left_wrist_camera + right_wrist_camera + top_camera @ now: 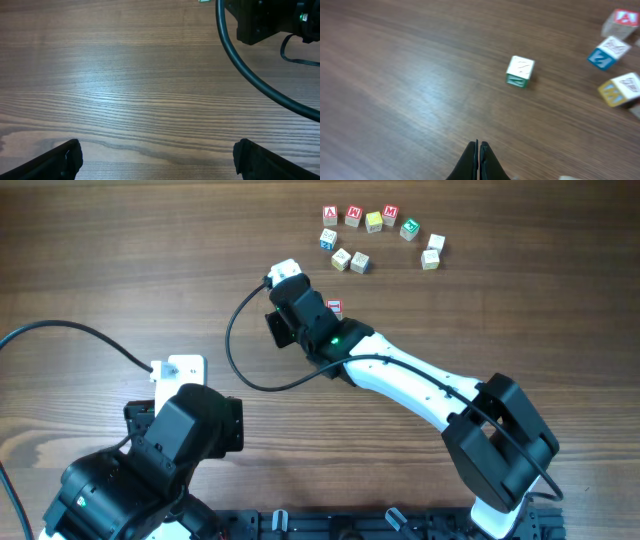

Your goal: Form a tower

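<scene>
Starting nearest the robot's base, the left pincer (157, 150) hung well short of the tower (335, 307) and far off to its left, its 2 dark fingers (60, 160) spread wide apart above bare wood. Between it and the tower a black cable (250, 75) curved across the surface (120, 260). The right arm (420, 385) reached in from the near right corner, and its dark wrist lay just beside the tower, on the tower's left. From overhead the tower showed only 1 small red-marked top face, partly tucked against that wrist; how many cubes stood under it could not be told. The right pincer (478, 146) sat a little beyond the tower and to its left, its 2 fingers pressed flat together, tip against tip, over the wood. Ahead of those closed tips, apart from them, a pale cube with a green-marked side (520, 71) sat upright alone; its place relative to the tower could not be told. Farthest out, beyond the tower, 10 loose letter cubes (374, 221) lay scattered in a rough arc, among them a red-lettered cube (624, 20), a blue-marked cube (606, 52) and a yellow-marked cube (620, 89), near each other but not stacked.
</scene>
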You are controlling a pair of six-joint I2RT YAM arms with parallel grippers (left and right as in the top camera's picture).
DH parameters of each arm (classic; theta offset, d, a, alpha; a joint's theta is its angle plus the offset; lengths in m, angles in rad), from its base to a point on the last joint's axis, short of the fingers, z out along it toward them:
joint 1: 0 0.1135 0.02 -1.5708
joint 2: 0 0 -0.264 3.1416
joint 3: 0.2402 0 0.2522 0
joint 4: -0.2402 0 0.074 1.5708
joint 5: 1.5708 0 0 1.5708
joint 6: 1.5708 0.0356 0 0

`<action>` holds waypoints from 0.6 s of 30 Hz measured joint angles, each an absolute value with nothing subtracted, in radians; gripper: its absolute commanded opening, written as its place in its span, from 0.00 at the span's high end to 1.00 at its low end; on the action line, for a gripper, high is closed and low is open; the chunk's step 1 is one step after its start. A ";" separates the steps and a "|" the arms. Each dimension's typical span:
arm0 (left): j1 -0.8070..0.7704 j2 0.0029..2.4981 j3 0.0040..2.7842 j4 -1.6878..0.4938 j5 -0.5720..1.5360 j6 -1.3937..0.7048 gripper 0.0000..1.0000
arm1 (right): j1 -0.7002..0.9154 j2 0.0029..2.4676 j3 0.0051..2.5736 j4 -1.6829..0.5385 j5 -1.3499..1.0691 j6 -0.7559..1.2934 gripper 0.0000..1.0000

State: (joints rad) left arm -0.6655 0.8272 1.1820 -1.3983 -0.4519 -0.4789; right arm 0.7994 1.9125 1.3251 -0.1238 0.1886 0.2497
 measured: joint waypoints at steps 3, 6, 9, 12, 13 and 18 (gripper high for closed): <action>-0.665 0.827 1.182 -1.399 -0.452 -0.479 0.00 | 0.798 1.913 1.325 -0.159 0.238 0.274 0.95; -0.665 0.827 1.182 -1.398 -0.451 -0.479 0.00 | 0.778 1.913 1.325 -0.218 0.259 0.312 0.96; -0.665 0.827 1.182 -1.398 -0.452 -0.479 0.00 | 0.762 1.913 1.325 -0.242 0.275 0.342 0.96; -0.665 0.827 1.182 -1.398 -0.452 -0.479 0.00 | 0.761 1.913 1.325 -0.252 0.290 0.367 0.96; -0.665 0.827 1.182 -1.398 -0.452 -0.479 0.00 | 0.761 1.913 1.325 -0.256 0.291 0.371 0.96; -0.665 0.827 1.182 -1.398 -0.452 -0.479 0.00 | 0.761 1.913 1.325 -0.287 0.295 0.379 0.96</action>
